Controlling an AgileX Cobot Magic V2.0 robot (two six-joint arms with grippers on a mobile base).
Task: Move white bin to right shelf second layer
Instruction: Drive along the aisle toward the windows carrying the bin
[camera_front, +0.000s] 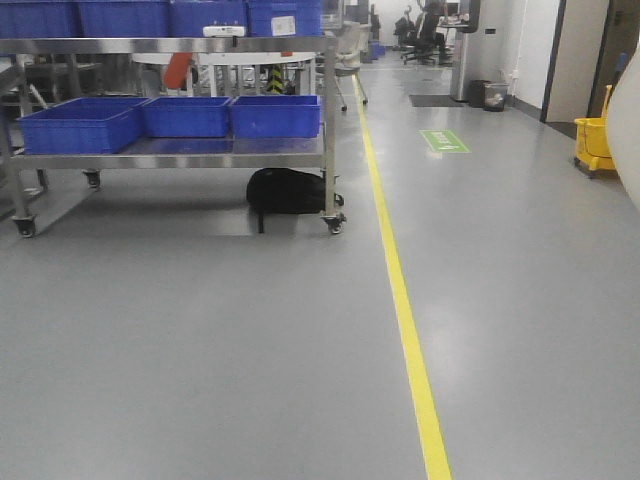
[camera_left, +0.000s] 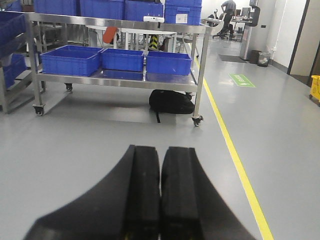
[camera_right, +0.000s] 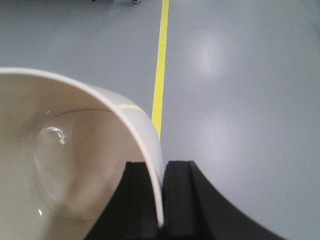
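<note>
The white bin (camera_right: 70, 165) is glossy cream, the crates (camera_front: 185, 117) blue, the floor (camera_front: 200, 350) grey with a yellow line (camera_front: 405, 320).

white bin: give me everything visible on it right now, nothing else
The white bin is a cream-white tub of smooth, glossy plastic, round with a rounded bottom and an open top. Nothing shows inside, only light glints. The right gripper pinches its thin wall at the rim, one finger inside and one outside. It hangs over the grey floor, near the yellow line, touching nothing else in view. In the front view, a pale blurred curve at the right edge is probably its side.
</note>
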